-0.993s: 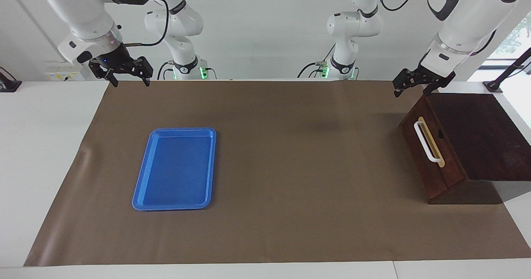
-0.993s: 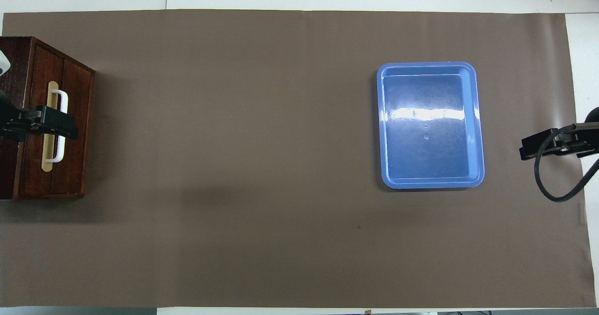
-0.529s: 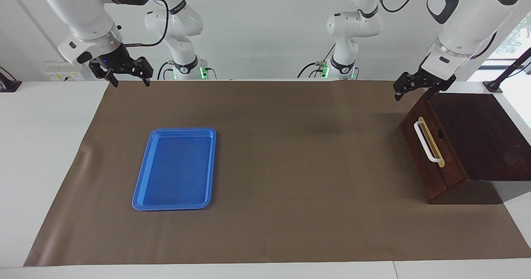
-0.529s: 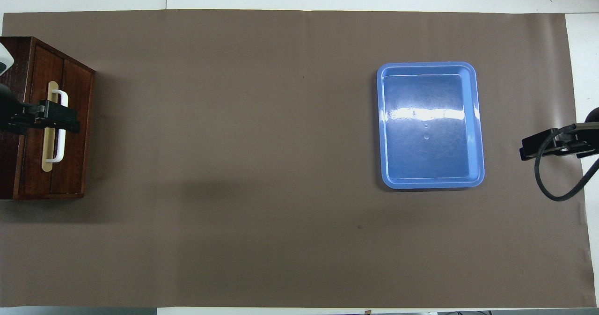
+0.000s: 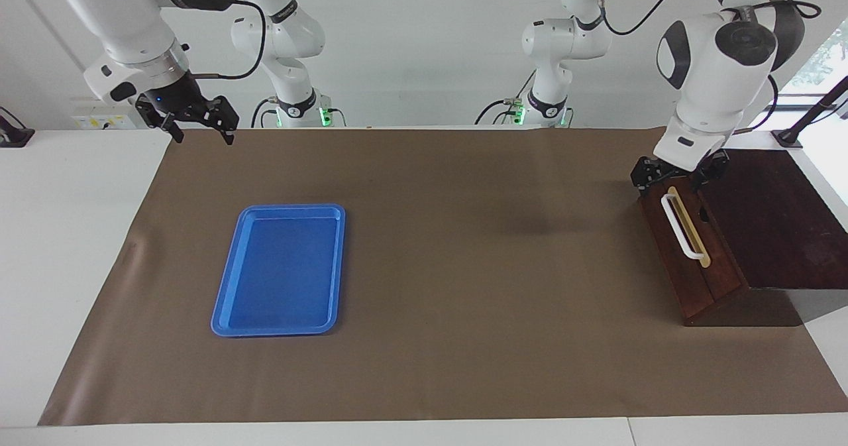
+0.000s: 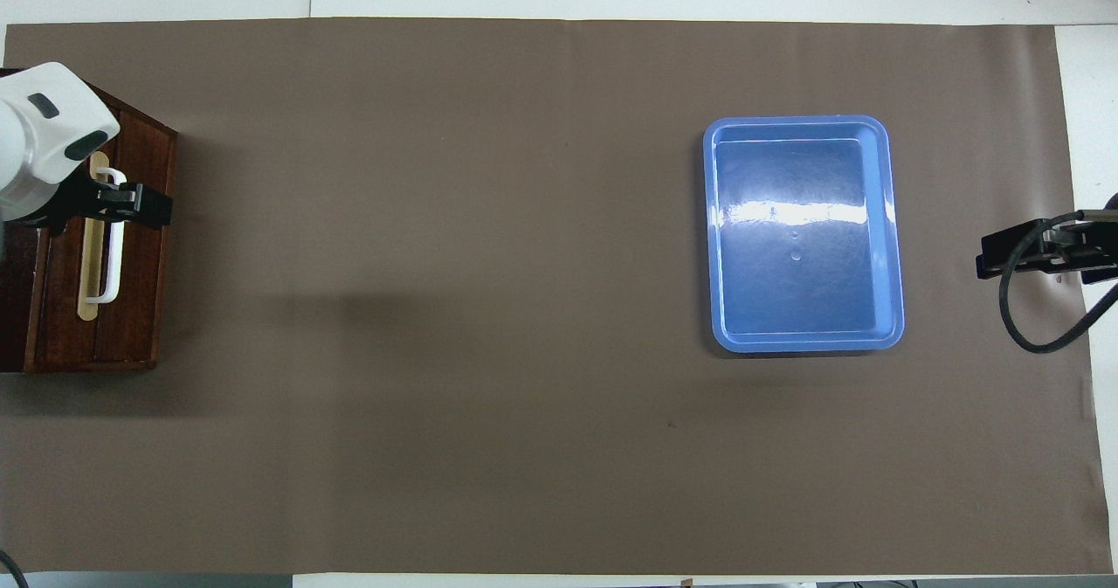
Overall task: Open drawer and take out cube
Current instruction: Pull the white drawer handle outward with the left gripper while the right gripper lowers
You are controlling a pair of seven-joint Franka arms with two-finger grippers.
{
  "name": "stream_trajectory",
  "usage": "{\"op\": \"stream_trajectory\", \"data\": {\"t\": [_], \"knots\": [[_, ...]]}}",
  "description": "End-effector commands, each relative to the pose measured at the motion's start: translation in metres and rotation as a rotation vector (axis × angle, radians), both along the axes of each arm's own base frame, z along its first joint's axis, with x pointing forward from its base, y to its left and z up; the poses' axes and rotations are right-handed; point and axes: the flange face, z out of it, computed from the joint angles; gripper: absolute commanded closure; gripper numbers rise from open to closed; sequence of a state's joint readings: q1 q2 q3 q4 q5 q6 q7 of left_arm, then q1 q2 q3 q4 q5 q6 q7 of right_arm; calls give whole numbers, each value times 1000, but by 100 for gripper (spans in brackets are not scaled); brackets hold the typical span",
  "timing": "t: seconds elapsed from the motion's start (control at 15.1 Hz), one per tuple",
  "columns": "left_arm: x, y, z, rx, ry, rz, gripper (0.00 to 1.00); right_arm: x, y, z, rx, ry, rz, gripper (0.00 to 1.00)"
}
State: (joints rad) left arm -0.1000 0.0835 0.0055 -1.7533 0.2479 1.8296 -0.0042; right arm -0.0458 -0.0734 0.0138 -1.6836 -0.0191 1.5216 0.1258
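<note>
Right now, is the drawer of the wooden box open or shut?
Shut. The drawer front sits flush in the box, no pale interior shows, and no cube is visible. The open left gripper is at the upper end of its white handle.

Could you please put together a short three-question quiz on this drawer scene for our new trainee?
1. True or false: the drawer is shut and no cube shows.
2. Which gripper is over the handle? A) left gripper B) right gripper
3. What lies toward the right arm's end of the table, and what is in it?

Key:
1. True.
2. A; it is open over the handle's end nearer to the robots, while the right arm waits with its gripper open over the mat's edge.
3. The blue tray, with nothing in it.
</note>
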Motion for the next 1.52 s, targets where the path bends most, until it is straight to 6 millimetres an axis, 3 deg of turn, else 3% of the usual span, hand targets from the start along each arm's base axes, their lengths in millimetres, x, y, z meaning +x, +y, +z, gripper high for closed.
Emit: {"op": "stream_trajectory", "data": {"t": [0.0, 0.33, 0.66, 0.99, 1.06, 1.26, 1.46], "knots": [[6, 0, -38, 37, -22, -42, 0, 6, 3, -7, 2, -23, -223, 0], [8, 18, -73, 93, -45, -55, 0, 10, 14, -22, 36, -22, -566, 0], [5, 20, -97, 150, -55, -52, 0, 12, 34, -45, 141, 104, -986, 1], [4, 19, -111, 149, -48, -22, 0, 26, 47, -64, 211, 196, -1182, 1], [5, 20, -116, 156, -40, -23, 0, 27, 67, -71, 205, 218, -1188, 1], [7, 18, -124, 182, -51, -9, 0, 34, 88, -79, 230, 253, -1253, 1], [8, 16, -125, 177, -62, -16, 0, 43, 91, -95, 298, 279, -1253, 0]]}}
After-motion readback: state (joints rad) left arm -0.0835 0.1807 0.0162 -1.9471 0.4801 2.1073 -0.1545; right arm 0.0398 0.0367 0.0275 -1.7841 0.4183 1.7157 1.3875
